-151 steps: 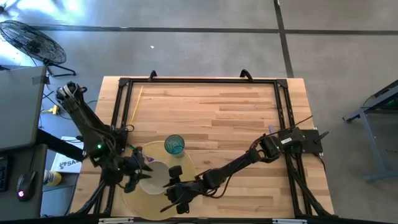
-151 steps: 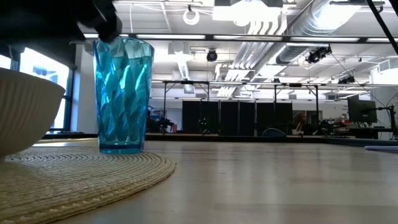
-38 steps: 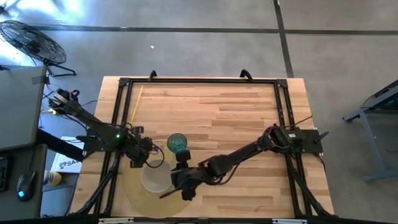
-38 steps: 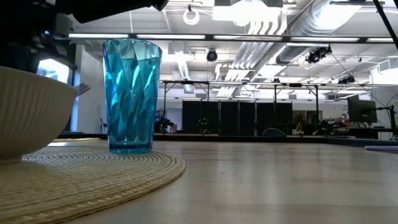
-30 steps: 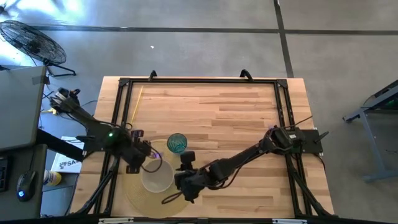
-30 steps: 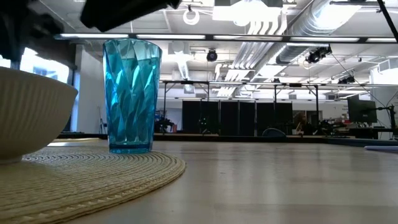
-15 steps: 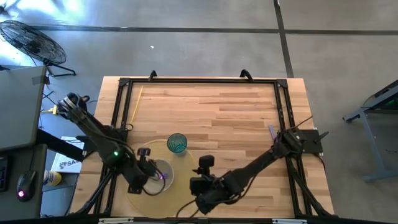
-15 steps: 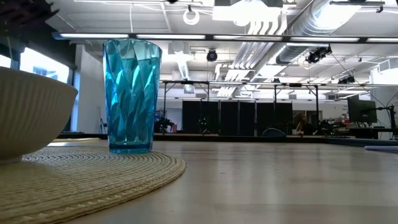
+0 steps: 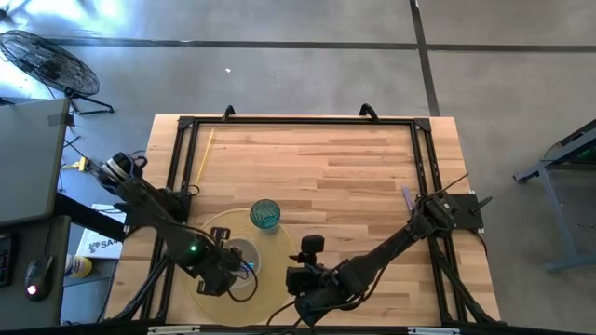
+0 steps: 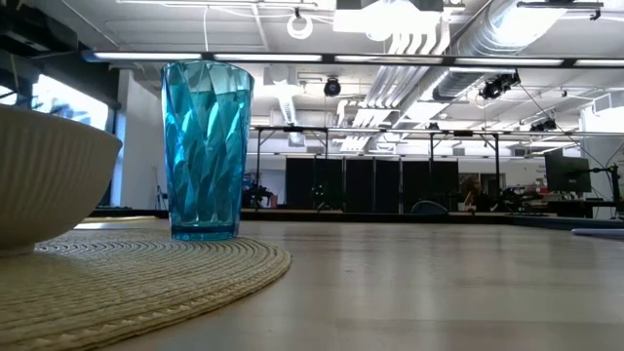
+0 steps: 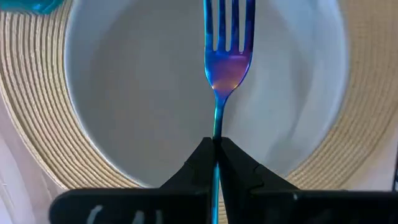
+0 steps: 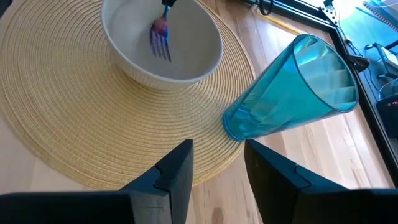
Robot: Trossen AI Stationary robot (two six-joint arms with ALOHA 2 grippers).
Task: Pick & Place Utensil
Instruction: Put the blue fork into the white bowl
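Iridescent blue-purple, the fork (image 11: 222,59) hangs tines-first over the white bowl (image 11: 124,93) on the woven placemat (image 12: 74,130), and we see the left gripper (image 11: 216,152) clamped on its handle. Beside the bowl on the mat stands the blue tumbler (image 10: 206,148). Our right gripper (image 12: 217,165), near the table's front edge, has its fingers apart and holds nothing.

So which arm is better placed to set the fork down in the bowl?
Left. Its end effector is already shut on the fork, tines over the white bowl. The right end effector holds nothing and hangs beside the placemat.
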